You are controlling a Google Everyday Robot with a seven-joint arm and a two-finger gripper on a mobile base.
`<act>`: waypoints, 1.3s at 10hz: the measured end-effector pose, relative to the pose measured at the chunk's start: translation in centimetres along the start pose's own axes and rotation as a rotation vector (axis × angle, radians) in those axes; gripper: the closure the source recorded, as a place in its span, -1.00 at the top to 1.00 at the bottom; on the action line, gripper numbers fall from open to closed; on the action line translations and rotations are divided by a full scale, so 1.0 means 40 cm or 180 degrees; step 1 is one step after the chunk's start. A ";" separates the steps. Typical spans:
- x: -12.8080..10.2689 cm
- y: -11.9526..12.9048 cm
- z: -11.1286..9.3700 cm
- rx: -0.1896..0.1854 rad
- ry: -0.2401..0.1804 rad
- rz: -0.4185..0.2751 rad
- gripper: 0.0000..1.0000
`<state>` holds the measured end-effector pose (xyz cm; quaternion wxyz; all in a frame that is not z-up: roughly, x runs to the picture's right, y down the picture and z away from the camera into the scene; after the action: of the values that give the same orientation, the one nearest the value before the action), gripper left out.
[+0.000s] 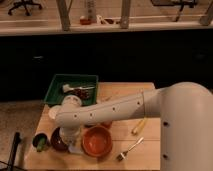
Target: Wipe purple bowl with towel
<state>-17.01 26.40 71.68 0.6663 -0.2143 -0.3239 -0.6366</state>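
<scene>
The purple bowl (56,141) sits at the table's front left, small, dark and glossy, with its right side hidden by my arm. My gripper (70,138) points down at the bowl's right edge, between it and the orange bowl. A pale scrap that looks like the towel (75,148) shows just below the gripper, against the purple bowl's right rim. Most of the towel is hidden by the gripper. Whether the gripper holds it does not show.
A larger orange bowl (97,141) stands right of the gripper. A small cup (40,142) is left of the purple bowl. A green tray (56,86) with utensils lies at the back left. A fork (129,149) and a yellow item (139,126) lie to the right.
</scene>
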 end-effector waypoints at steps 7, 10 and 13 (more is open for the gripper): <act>0.125 -0.090 -0.031 -0.0152 0.0157 -0.0090 -1.00; 0.142 -0.154 -0.023 -0.0172 0.0141 -0.0268 -1.00; 0.120 -0.224 0.000 -0.0131 0.0064 -0.0523 -1.00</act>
<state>-25.96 22.12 73.94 0.6106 -0.1942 -0.3205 -0.6977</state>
